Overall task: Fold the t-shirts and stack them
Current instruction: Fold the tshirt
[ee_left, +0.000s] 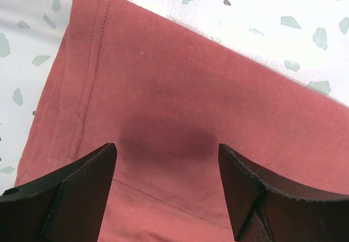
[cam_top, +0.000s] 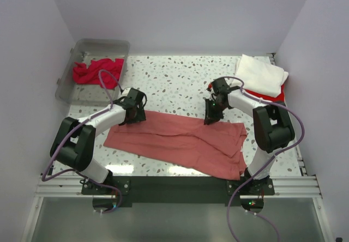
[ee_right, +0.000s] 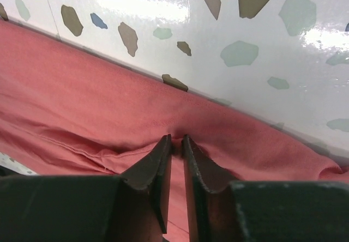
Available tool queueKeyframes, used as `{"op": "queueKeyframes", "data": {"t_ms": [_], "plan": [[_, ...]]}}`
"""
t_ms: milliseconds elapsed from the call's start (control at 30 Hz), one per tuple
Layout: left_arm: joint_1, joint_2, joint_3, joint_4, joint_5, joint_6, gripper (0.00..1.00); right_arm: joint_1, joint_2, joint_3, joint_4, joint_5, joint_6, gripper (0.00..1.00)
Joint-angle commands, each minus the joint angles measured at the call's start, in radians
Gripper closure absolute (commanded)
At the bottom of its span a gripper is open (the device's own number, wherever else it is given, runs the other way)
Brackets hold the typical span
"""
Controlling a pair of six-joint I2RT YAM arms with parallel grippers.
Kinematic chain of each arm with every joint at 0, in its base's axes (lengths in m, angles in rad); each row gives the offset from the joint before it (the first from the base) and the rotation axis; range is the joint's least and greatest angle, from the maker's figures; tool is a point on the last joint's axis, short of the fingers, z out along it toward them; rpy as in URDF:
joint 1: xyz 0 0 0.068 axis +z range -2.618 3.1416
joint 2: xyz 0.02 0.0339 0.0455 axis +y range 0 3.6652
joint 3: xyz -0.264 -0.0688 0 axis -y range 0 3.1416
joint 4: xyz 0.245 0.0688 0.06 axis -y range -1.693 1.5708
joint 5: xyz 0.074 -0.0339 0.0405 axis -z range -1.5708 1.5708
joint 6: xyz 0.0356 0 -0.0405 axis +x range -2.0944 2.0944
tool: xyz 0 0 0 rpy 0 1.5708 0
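The coral-red t-shirt (cam_top: 174,138), large and faded, lies partly folded across the tabletop (cam_top: 180,78) from 9 to 4 o'clock. The white t-shirt (cam_top: 262,74) lies folded at 2 o'clock on the bright red t-shirt (cam_top: 275,96). The crimson t-shirt (cam_top: 97,70) lies crumpled at 10 o'clock inside the clear bin (cam_top: 103,44).

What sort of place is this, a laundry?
Likely a robot test booth, not a laundry: white walls box in a speckled table, two arms are bolted at its edge, and a coral-red t-shirt lies on it.
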Motion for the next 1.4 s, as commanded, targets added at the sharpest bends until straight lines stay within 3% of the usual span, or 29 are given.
{"op": "queueKeyframes", "data": {"t_ms": [0,133,633,1367], "plan": [[-0.005,0.0,0.016,0.031,-0.016,-0.004,0.2,0.005,-0.054,-0.006,-0.038,-0.015,-0.012,0.86],[-0.005,-0.005,0.003,0.035,-0.015,-0.007,0.19,0.014,-0.091,-0.015,-0.064,-0.032,-0.014,1.0],[-0.005,-0.01,-0.019,0.051,-0.009,0.007,0.19,0.112,-0.252,-0.105,-0.105,-0.049,0.077,1.0],[-0.005,-0.063,-0.074,0.065,-0.001,0.016,0.19,0.361,-0.415,-0.184,-0.257,0.017,0.298,1.0]]}}
